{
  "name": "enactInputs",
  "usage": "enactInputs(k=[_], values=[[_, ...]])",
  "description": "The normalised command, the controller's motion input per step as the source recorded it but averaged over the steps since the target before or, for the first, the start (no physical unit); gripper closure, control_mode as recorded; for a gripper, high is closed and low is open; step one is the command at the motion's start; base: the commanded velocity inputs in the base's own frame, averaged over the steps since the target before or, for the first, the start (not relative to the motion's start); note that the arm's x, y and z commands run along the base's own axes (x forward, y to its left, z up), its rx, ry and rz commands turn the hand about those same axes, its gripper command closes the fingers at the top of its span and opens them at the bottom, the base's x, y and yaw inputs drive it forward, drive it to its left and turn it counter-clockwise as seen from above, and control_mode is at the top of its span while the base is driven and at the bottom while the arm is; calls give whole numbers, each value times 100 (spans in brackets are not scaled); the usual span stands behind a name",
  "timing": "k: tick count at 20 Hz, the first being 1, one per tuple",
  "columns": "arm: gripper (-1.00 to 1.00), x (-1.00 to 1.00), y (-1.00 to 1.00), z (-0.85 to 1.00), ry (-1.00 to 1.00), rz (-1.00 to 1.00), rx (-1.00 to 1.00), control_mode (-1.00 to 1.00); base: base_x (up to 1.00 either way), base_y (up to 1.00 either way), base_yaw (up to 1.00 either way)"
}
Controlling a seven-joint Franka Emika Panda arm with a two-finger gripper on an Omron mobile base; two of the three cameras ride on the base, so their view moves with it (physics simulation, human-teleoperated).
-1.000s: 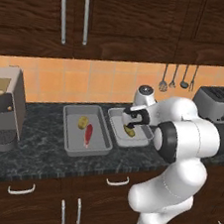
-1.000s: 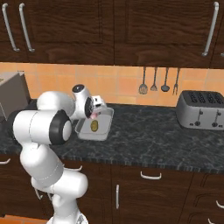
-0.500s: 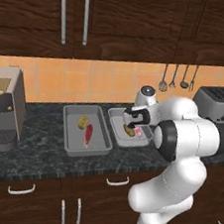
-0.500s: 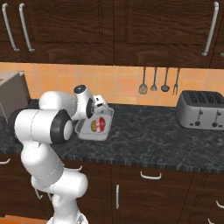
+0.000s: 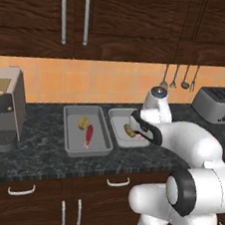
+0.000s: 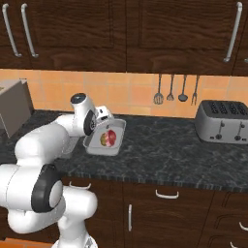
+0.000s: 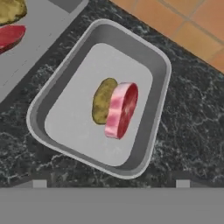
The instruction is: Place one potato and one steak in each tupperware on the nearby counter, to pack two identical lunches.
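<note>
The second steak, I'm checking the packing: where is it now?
In the hand view the steak lies in the smaller tupperware, leaning against the potato there, right of the larger tray.

Matt grey plastic tupperware (image 7: 154,65), glossy speckled stone counter (image 7: 192,113), dark grained wooden cabinets (image 5: 126,21), brushed-metal toaster (image 6: 224,122).

A grey tupperware (image 7: 153,65) sits on the speckled counter (image 7: 192,113), holding a potato (image 7: 103,99) with a steak (image 7: 122,109) leaning against it, mid-tray. A second tray (image 7: 39,39) lies at the counter's far side.
</note>
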Motion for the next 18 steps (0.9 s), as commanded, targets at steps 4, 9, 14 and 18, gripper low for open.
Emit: enactInputs(k=[4,9,14,18], values=[[-100,-100,0,85,16,-5,27,-100,0,0,0],[-100,-100,2,75,13,-13,16,-100,0,0,0],[-100,-100,19,17,3,-15,3,-100,0,0,0],[-100,-100,23,46,0,-6,1,-100,0,0,0]])
